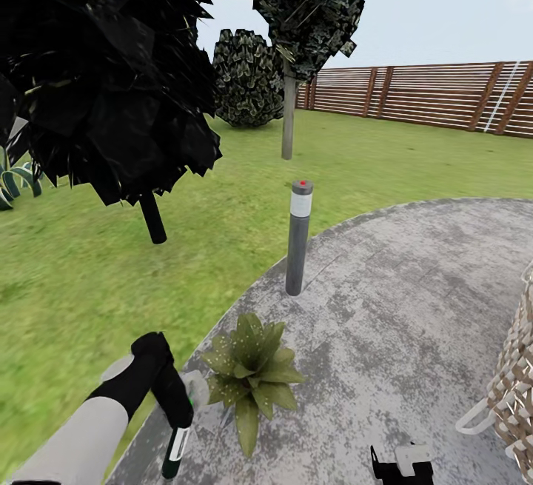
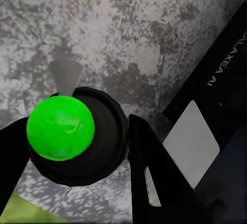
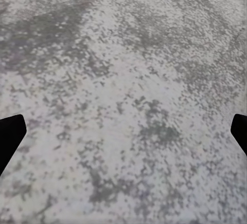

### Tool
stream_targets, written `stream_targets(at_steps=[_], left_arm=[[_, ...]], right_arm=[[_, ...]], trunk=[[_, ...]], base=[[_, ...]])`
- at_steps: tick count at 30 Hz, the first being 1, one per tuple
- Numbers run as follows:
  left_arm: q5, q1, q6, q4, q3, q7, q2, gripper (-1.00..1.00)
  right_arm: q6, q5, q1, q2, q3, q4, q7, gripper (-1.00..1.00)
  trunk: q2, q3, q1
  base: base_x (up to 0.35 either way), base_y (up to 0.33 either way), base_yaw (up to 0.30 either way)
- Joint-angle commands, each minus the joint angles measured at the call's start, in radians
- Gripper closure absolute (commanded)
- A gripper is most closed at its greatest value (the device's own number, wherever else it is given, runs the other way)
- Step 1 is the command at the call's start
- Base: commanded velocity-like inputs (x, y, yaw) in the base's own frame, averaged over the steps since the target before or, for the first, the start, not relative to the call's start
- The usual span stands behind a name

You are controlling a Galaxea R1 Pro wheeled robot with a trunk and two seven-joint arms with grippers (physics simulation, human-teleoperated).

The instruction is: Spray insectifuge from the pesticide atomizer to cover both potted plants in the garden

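The lawn [image 1: 89,285] borders the stone patio [image 1: 414,285], where a lamp [image 1: 297,237] stands behind one plant [image 1: 252,370]. Beside the plant, the left gripper [image 1: 178,415] pinches the atomizer [image 1: 175,449]. The right gripper [image 3: 123,134] hangs spread over bare patio.

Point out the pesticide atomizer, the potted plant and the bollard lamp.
pesticide atomizer [image 1: 176,446]: head view, white label strip on its dark bottle.
potted plant [image 1: 252,371]: head view, centre of the leaf rosette.
bollard lamp [image 1: 298,248]: head view, middle of its grey post.

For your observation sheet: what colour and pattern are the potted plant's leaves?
The potted plant has green leaves with pale speckles, seen best in the head view.
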Motion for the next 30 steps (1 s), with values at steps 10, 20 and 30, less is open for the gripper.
stream_targets(at_steps=[10, 20, 30], left_arm=[[-0.092, -0.066, 0.049, 0.000, -0.049, -0.097, -0.023, 1.00], [-0.109, -0.097, 0.051, -0.001, -0.051, -0.097, -0.017, 1.00], [-0.218, -0.215, 0.059, 0.002, -0.049, -0.097, -0.037, 1.00]], right_arm=[[-0.003, 0.011, -0.001, 0.000, -0.004, 0.002, -0.007, -1.00], [-0.003, 0.011, -0.001, 0.000, -0.004, 0.002, -0.007, -1.00], [-0.003, 0.011, -0.001, 0.000, -0.004, 0.002, -0.007, -1.00]], trunk=[[0.000, -0.001, 0.000], [0.000, -0.001, 0.000], [0.000, -0.001, 0.000]], base=[[0.000, 0.000, -0.109], [0.000, 0.000, -0.289], [0.000, 0.000, -0.016]])
